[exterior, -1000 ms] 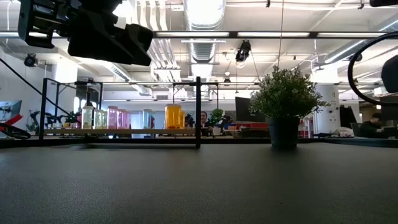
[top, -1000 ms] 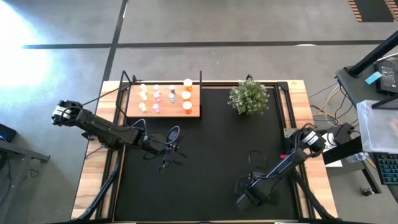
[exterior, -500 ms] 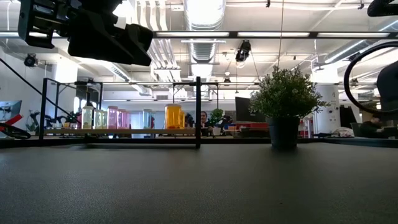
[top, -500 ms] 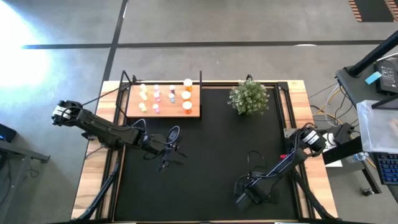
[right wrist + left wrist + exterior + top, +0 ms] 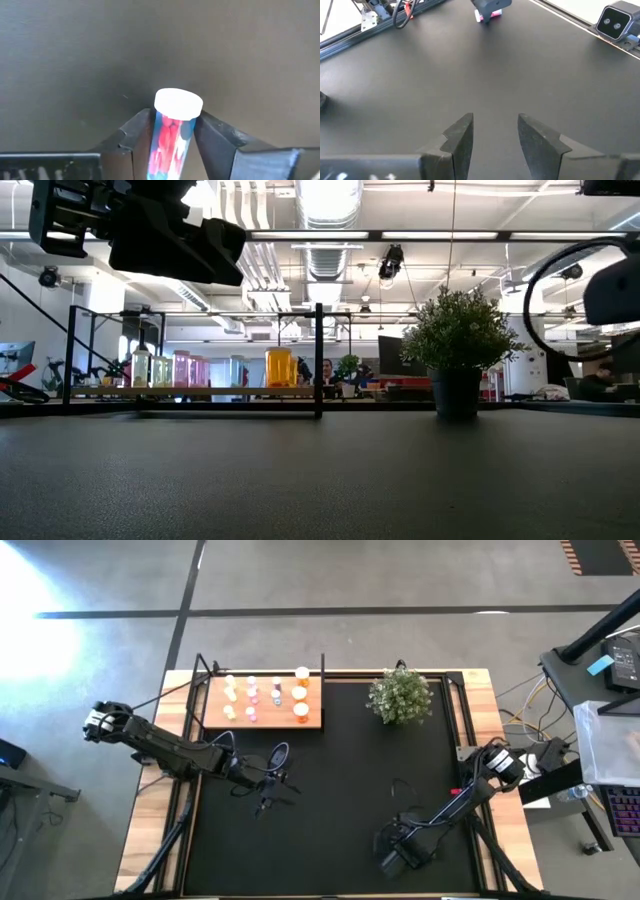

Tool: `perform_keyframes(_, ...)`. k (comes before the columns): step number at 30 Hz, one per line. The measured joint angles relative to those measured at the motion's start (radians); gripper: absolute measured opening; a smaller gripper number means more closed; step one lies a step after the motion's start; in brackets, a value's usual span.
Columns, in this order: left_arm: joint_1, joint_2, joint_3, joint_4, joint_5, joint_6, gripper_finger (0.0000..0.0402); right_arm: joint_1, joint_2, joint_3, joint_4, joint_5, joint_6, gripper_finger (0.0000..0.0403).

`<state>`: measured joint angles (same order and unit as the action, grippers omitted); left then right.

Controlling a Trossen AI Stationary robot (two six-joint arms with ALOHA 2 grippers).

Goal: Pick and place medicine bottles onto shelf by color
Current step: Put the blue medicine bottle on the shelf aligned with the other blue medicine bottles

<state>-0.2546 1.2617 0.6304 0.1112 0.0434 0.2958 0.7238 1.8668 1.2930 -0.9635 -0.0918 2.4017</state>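
Note:
My right gripper [image 5: 396,846] is over the near right of the black mat, shut on a small medicine bottle [image 5: 172,132] that has a white cap and red and blue contents. The left wrist view shows that gripper far off, with the pink bottle [image 5: 486,15] under it, low over the mat. My left gripper [image 5: 495,134] hovers open over the mat's left middle [image 5: 263,802] with nothing between its fingers. The shelf [image 5: 312,722], a light-wood board with black posts, lies at the far left. Several bottles [image 5: 274,695] stand on it in rows. My right gripper pinches the bottle's body [image 5: 170,131] just below the white cap [image 5: 178,103], one finger [image 5: 137,134] on each side. The fingers point down from above. The cap sticks out past the fingertips. Whether the bottle still rests on the mat I cannot tell.
A small green potted plant [image 5: 400,697] stands at the mat's far edge, right of the shelf. Cables and rails run along the mat's left and right sides. A small camera unit [image 5: 617,21] sits at the mat's near edge.
The right arm's wrist has turned a little over the near right of the mat, and its cable loop has shifted with it.

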Motion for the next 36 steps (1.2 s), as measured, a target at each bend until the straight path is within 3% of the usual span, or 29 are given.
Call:
perform_keyframes(8,0.000,0.000,0.000,0.000,0.000,0.000,0.0138,-0.002,0.000,0.004,-0.003,0.057,-0.178,0.0123)
perform_keyframes(14,0.000,0.000,0.000,0.012,0.000,-0.001,0.0138,-0.002,0.002,0.006,0.000,0.161,-0.309,0.0106)
perform_keyframes(18,0.000,0.001,0.000,0.036,0.000,-0.002,0.0138,-0.003,0.002,0.006,0.005,0.276,-0.371,0.0099)
perform_keyframes(26,0.000,0.001,0.000,0.124,0.000,-0.004,0.0138,-0.011,-0.001,0.007,0.079,0.602,-0.520,0.0098)
perform_keyframes(29,0.000,0.001,0.000,0.135,0.000,-0.018,0.0138,-0.025,-0.003,0.016,0.145,0.702,-0.669,0.0098)
perform_keyframes(36,0.000,0.001,0.000,0.178,0.001,-0.214,0.0138,-0.083,-0.004,0.083,0.245,0.831,-1.169,0.0098)
